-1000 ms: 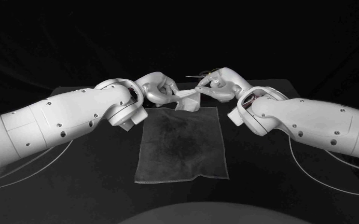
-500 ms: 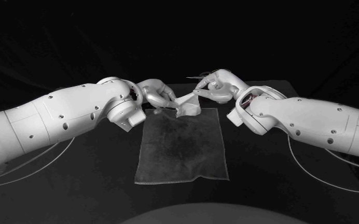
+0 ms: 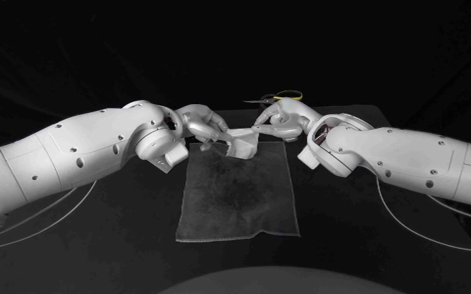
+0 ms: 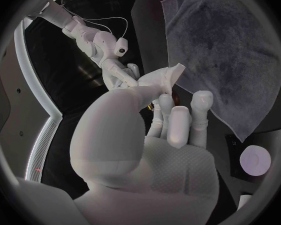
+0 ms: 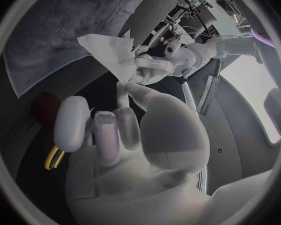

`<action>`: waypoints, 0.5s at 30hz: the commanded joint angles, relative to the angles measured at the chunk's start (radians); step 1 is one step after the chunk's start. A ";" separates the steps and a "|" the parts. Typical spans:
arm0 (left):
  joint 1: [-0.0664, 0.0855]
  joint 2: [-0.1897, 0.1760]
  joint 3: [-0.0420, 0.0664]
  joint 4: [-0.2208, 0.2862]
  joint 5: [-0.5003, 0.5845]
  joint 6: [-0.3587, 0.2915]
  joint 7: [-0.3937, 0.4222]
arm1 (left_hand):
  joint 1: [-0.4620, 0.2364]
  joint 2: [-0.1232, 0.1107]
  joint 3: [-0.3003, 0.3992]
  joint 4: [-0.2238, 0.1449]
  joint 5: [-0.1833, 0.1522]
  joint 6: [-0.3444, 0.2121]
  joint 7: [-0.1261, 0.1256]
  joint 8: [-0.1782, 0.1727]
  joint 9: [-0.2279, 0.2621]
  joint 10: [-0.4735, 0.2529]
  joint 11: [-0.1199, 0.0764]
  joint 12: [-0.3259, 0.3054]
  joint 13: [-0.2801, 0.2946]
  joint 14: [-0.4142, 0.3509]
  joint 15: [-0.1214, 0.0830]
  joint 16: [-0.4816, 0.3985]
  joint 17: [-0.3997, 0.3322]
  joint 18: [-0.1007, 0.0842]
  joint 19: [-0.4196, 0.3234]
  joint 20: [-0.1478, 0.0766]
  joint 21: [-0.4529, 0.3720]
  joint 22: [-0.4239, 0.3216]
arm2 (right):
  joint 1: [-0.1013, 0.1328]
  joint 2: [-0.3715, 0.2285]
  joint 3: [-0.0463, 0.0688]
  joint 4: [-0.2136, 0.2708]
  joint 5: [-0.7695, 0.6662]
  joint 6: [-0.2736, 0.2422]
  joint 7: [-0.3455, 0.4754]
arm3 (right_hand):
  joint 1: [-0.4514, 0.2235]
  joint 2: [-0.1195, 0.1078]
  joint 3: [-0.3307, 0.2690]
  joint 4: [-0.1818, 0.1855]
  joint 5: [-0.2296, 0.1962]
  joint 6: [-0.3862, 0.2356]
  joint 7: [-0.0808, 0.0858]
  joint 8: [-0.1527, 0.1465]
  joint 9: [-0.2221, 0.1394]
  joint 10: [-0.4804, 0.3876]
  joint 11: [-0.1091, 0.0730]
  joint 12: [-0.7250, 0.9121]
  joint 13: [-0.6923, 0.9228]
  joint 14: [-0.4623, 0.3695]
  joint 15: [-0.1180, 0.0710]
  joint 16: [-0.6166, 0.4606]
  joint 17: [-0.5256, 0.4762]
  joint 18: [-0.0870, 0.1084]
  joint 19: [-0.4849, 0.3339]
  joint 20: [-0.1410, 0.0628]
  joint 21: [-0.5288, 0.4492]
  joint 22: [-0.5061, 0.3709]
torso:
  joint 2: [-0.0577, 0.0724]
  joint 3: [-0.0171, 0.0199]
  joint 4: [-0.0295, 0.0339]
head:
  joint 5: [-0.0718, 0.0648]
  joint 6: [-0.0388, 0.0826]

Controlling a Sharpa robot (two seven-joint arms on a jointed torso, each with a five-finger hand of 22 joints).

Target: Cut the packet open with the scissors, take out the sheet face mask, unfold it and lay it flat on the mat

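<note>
One sheet mask (image 3: 246,145) pinched by left robot hand (image 3: 204,122), right robot hand (image 3: 280,118); one mat (image 3: 237,192) below.

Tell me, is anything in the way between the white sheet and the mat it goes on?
Nothing visible is. The left hand and right hand both hold the white sheet at the far end of the mat, whose surface is bare. The scissors sit beyond the right hand, off the mat.
</note>
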 commanded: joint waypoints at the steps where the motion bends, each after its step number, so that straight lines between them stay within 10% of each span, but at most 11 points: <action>1: 0.000 -0.001 0.001 0.001 -0.006 -0.002 0.048 | -0.001 0.012 0.003 -0.009 0.004 -0.006 0.006 -0.005 0.001 -0.024 0.001 -0.013 -0.026 -0.018 0.001 0.003 -0.022 0.013 -0.017 0.000 -0.010 -0.014 | -0.003 -0.001 0.000 0.002 0.002 0.039 -0.023 | 0.001 0.010 0.090 -0.087 0.006 0.006 0.002 0.004 0.067 0.080 -0.005 -0.001 0.178 0.097 -0.007 0.005 0.229 0.004 0.006 0.002 0.002 0.166 | 0.001 0.0011 0.0002 | 0.002 -0.001; 15: -0.004 0.016 -0.004 -0.024 -0.146 -0.093 0.106 | 0.016 0.017 0.025 -0.039 0.004 -0.013 0.017 -0.023 -0.001 -0.084 0.010 -0.052 -0.083 -0.082 0.007 -0.004 -0.105 0.021 -0.051 0.000 -0.035 -0.056 | -0.010 -0.018 0.000 0.041 0.088 0.024 0.009 | -0.001 0.013 0.090 -0.086 0.006 0.005 0.002 0.005 0.068 0.079 -0.005 -0.005 0.176 0.097 -0.006 0.004 0.228 0.005 0.004 0.002 -0.003 0.165 | 0.001 0.0013 -0.0015 | 0.002 -0.007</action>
